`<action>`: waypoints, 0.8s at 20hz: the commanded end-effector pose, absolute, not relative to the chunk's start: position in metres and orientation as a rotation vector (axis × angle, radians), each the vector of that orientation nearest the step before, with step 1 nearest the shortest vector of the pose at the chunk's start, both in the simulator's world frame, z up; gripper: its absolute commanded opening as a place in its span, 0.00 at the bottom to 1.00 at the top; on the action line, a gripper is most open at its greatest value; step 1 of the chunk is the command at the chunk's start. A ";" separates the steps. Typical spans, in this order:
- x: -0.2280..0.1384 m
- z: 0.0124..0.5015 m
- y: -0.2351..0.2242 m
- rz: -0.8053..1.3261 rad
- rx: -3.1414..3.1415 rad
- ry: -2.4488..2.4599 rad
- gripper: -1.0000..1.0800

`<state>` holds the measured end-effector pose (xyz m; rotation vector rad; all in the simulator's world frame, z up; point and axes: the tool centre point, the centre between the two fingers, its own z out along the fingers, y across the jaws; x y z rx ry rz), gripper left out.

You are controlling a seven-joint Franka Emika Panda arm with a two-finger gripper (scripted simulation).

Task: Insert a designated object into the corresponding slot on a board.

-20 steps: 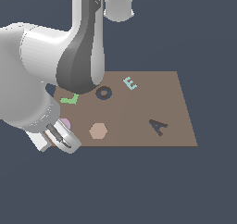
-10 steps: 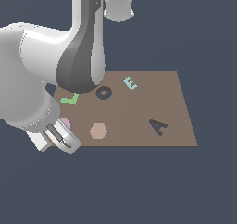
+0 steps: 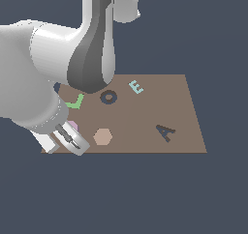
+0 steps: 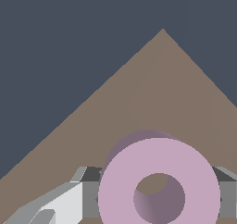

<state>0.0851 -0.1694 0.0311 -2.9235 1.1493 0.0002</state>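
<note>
- Gripper (image 3: 71,140) sits low at the board's (image 3: 184,126) corner on the exterior view's left, beyond the tan hexagon (image 3: 102,137) from the A recess (image 3: 165,131).
- Pink ring (image 4: 159,181) lies between the fingers (image 4: 55,204); the wrist view shows a finger on each flank. Contact is not resolvable, so whether it is clamped cannot be told.
- In the exterior view only a sliver of ring shows beside the gripper.
- O slot (image 3: 108,97) lies up-board from the hexagon, between green L (image 3: 75,102) and pale E (image 3: 136,87).
- Judgement: carry runs from the gripper past the hexagon toward the slot; the ring has no long axis, so yaw is irrelevant.
</note>
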 end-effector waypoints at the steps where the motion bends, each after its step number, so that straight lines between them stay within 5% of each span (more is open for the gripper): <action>1: 0.080 0.032 -0.164 -0.001 -2.928 1.138 0.00; 16: 0.013 0.037 -0.102 0.002 -2.977 1.003 0.00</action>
